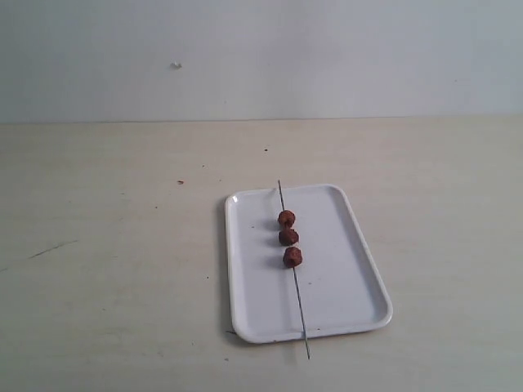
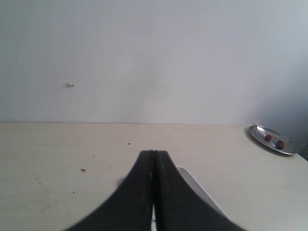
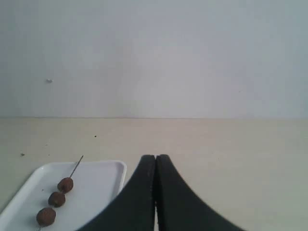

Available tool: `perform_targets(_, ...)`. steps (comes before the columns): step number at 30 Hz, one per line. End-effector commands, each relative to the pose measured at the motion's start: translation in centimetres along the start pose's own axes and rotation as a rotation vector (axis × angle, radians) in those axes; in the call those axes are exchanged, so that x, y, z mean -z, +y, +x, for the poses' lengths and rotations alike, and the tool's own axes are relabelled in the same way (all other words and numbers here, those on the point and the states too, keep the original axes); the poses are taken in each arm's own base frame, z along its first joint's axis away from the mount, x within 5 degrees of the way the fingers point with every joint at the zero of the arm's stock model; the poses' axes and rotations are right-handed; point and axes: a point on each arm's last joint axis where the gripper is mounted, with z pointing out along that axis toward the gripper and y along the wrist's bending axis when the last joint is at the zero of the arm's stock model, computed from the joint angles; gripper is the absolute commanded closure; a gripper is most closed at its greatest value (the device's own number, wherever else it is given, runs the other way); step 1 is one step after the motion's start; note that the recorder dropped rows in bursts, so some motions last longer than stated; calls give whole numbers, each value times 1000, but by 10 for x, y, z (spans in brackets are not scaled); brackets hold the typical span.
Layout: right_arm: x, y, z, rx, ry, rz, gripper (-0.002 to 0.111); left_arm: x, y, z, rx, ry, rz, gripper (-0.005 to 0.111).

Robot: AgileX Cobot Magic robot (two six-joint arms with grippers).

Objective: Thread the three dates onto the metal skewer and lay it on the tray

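Left gripper (image 2: 154, 155): fingers pressed flat together, nothing between them.
Right gripper (image 3: 155, 159): closed just as tight, and empty.
Tray (image 3: 96, 178): flat on the table just ahead of the right fingers and off to one side, clear of them.
Dates (image 3: 57, 198): three in a row on the tray, strung along the skewer, apart from both pairs of fingers.
Skewer (image 1: 299, 302): lies lengthwise on the tray, each tip poking past a rim.
Table (image 1: 106, 269): pale wood.
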Motion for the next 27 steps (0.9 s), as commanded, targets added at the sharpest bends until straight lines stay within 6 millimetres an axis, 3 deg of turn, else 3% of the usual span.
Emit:
perform_targets(1,2,1,7,-71,-20,-12,108,1,0,0,-9,-8,-4,107)
perform_targets(16,3,0,5,-205,-54,-14,108,1,0,0,-9,-8,-4,107)
perform_targets(20,2,-1,9,-320,-20,-3,108,1,0,0,-9,-8,-4,107)
perform_targets(27,2,-1,8,-322,-22,-3,108,1,0,0,-9,-8,-4,107)
